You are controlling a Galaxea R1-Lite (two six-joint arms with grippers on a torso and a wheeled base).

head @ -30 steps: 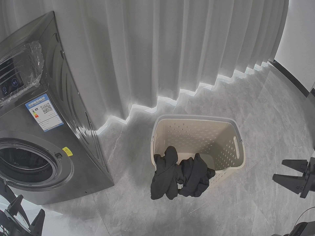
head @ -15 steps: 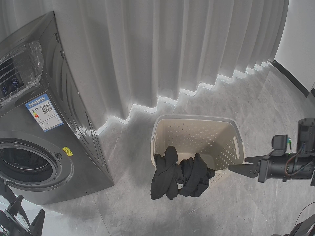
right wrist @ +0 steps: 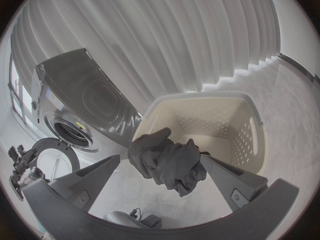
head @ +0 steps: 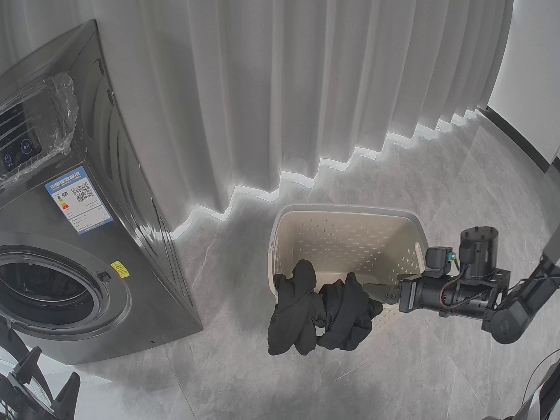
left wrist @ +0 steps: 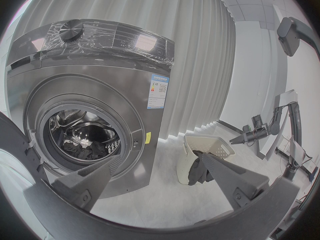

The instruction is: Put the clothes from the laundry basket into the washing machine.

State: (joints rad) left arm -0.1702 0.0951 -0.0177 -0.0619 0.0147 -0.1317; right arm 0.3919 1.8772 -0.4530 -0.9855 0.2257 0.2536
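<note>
A cream laundry basket (head: 350,243) stands on the floor with dark clothes (head: 318,313) draped over its front rim. My right gripper (head: 379,293) hovers at that rim, just right of the clothes. In the right wrist view it (right wrist: 159,159) is open, its fingers either side of the clothes (right wrist: 166,164), which hang farther off. The grey washing machine (head: 87,205) stands at the left, its door open and dark clothes in the drum (left wrist: 85,149). My left gripper (head: 49,377) is open, low in front of the machine.
White curtains (head: 303,77) hang behind the basket and the machine. The grey tiled floor (head: 233,368) is bare between the machine and the basket. The round machine door (right wrist: 55,157) is swung open near the left gripper.
My right arm has swung in from the right edge, leftwards to the basket's front rim beside the clothes. The left gripper, basket and clothes have not moved.
</note>
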